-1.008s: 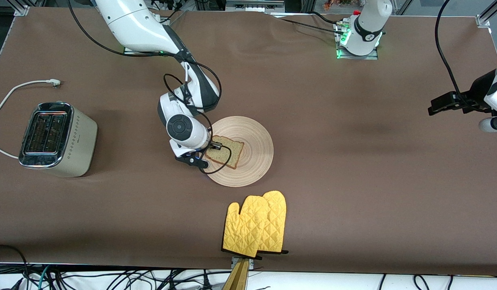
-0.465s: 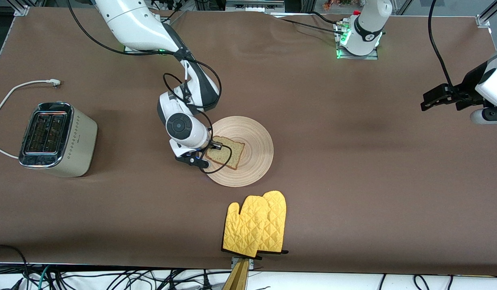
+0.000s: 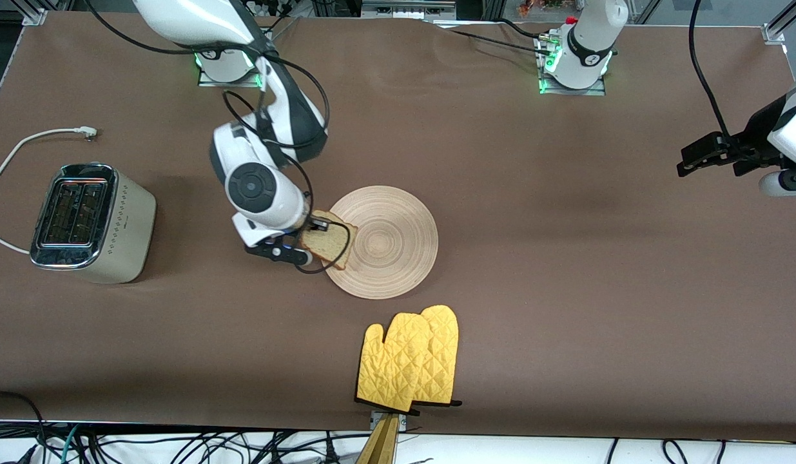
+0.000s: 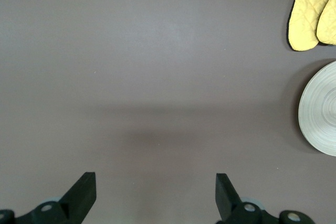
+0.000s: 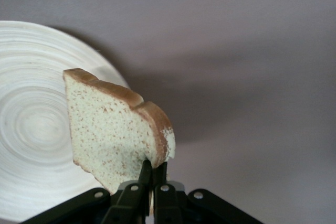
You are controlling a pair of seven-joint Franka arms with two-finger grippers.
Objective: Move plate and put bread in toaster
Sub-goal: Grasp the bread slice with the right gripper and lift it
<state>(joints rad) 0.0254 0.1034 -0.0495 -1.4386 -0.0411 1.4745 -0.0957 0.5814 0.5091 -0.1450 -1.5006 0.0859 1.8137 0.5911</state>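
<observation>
My right gripper [image 3: 310, 233] is shut on the bread [image 3: 329, 245], a tan speckled slice with a brown crust. It holds the slice in the air over the plate's edge nearest the toaster; in the right wrist view the slice [image 5: 113, 132] hangs from the gripper [image 5: 153, 170]. The round beige wooden plate [image 3: 391, 241] lies bare mid-table and shows in the right wrist view [image 5: 29, 129] and the left wrist view [image 4: 320, 111]. The cream toaster [image 3: 91, 222] stands at the right arm's end of the table. My left gripper [image 3: 694, 161] is open and empty, waiting in the air at the left arm's end.
A pair of yellow oven mitts [image 3: 410, 357] lies nearer to the front camera than the plate, by the table's front edge. The toaster's white cord [image 3: 24, 145] loops on the brown table cover beside the toaster.
My right gripper has lifted the bread off the plate and carried it toward the toaster. The left arm shifted slightly.
</observation>
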